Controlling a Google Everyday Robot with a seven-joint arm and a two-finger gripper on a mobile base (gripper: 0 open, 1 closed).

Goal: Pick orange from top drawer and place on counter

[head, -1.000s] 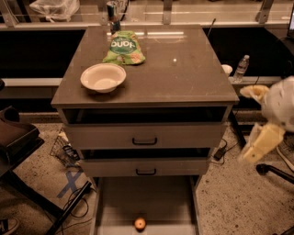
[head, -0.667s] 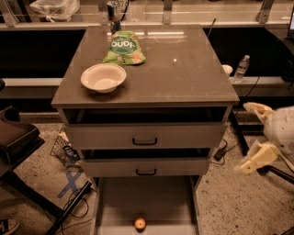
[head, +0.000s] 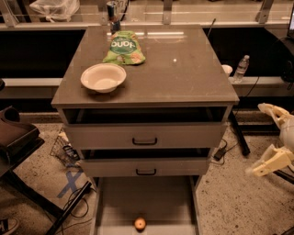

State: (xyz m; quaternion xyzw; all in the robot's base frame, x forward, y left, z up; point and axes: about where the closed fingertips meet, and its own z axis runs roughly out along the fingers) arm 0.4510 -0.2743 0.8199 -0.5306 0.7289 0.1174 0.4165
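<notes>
Speckled floor (head: 229, 206) all round, crossed by one blue tape mark (head: 69, 183) at the left. Found one grey cabinet in the middle, topped by the counter (head: 183, 78). Counted three things on that slab: one white bowl (head: 103, 77) near the front left, upright; one green snack bag (head: 124, 47) just behind the bowl, lying flat; one small can (head: 112, 10) at the back edge. Counted two drawer fronts (head: 144, 136) below, each with one black handle, both pulled out a little. Found the bottom drawer (head: 151, 202) drawn far out beneath them, towards the camera. Saw one orange (head: 140, 223) resting on its flat floor, at the near end, about midway between the low side walls, well apart from the counter. Spotted one water bottle (head: 240, 69) upright behind the cabinet at the right. Found the gripper (head: 255, 139) at the right edge, beside the cabinet, level with the drawer fronts, well apart from the orange. Saw its two pale fingers (head: 275, 160) spread wide, holding nothing.
</notes>
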